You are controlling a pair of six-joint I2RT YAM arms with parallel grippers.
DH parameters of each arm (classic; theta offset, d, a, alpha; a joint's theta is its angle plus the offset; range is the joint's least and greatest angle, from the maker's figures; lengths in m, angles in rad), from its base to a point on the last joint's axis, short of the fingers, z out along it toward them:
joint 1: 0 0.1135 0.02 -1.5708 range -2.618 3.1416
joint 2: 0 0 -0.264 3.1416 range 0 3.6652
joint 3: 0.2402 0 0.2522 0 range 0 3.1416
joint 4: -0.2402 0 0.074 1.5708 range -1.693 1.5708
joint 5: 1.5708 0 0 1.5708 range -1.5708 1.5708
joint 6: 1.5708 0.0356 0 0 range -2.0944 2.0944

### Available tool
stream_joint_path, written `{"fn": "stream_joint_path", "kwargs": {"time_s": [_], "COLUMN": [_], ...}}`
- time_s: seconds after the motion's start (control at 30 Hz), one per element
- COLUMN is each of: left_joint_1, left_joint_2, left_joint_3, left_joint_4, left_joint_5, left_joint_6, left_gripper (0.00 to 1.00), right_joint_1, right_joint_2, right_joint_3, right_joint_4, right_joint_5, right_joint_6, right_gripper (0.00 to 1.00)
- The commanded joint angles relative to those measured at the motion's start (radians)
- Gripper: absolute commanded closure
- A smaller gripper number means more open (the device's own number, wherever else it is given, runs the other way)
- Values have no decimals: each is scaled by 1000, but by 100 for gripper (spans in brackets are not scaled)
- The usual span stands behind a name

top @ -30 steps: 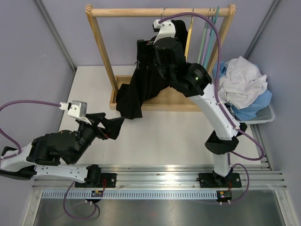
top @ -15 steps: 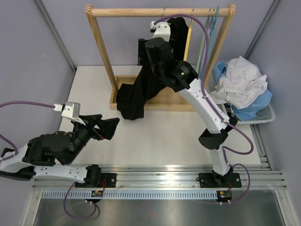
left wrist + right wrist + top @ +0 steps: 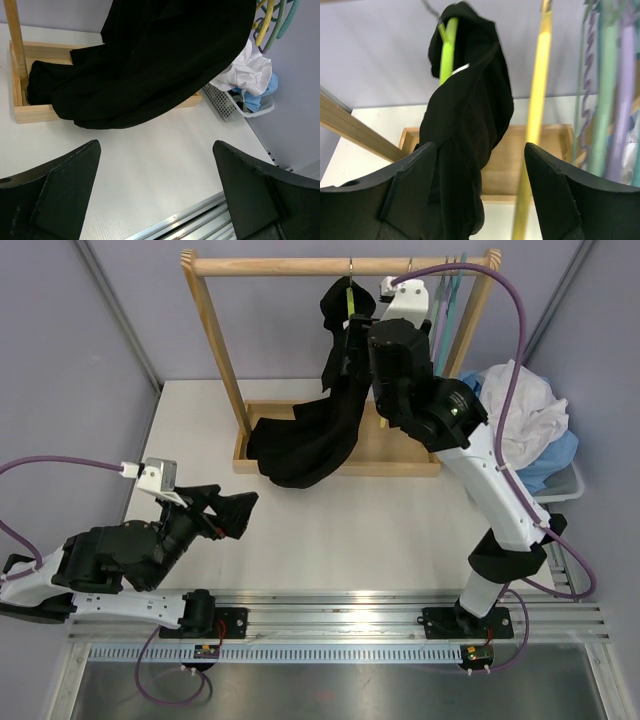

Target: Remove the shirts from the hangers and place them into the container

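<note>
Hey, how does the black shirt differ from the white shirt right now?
The black shirt hangs from the lime green hanger on the wooden rack; the white shirt is off any hanger, in the container. The black shirt drapes long, its lower end lying in the rack's base tray; the white shirt is bunched in a heap over a light blue garment. Both are soft, plain fabric.

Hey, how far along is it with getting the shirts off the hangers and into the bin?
Done: the white shirt lies in the container. In hand: the right gripper, jaws open, is up at the black shirt, which hangs on the lime green hanger. Left to do: pull it off and bin it. The left gripper hovers open.
</note>
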Motion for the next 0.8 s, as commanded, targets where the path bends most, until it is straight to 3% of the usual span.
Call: {"fn": "stream_joint_path", "kwargs": {"time_s": [0.0,0.33,0.57,0.77], "left_joint_1": [-2,-2,-2,-2], "left_joint_2": [10,-26,-33,-22], "left_joint_3": [-10,-31,-45,-44], "left_joint_4": [43,36,45,54], "left_joint_5": [-21,-31,-34,-37], "left_joint_6": [-18,-24,-21,-8], "left_gripper": [1,1,1,1], "right_joint_1": [-43,-106,-32,-21], "right_joint_2": [-30,-22,-125,-46], "right_joint_3": [-13,-11,-51,63], "right_joint_4": [19,-26,72,37], "right_joint_5": [20,-161,-185,-262], "right_joint_6": [-5,55,2,8], "right_gripper": [22,31,28,23]}}
